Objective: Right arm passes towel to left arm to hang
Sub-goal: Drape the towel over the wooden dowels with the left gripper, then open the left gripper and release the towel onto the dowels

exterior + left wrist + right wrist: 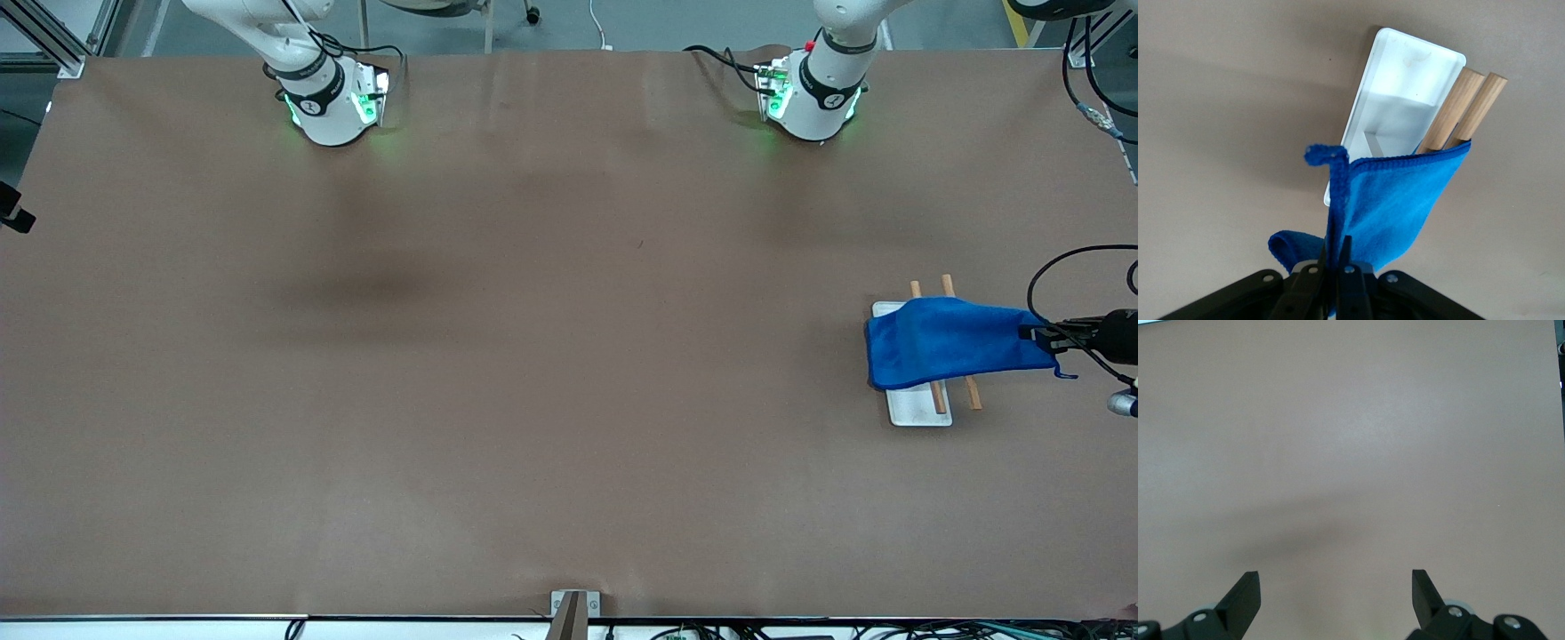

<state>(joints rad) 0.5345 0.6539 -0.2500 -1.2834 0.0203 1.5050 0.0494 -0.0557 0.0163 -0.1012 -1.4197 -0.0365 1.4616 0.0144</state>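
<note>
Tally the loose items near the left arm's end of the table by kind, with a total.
Blue towel: 1, draped over the rods, pinched by the left claw
Wooden rods: 2
White tray: 1
Total: 4

we see the towel [942, 342] draped over two rods [972, 391] that stand on a tray [920, 407] toward the left arm's end of the table [498, 356]. the left gripper [1040, 336] pinches one corner of it. the right gripper [1336, 593] hangs spread over bare table.
</note>
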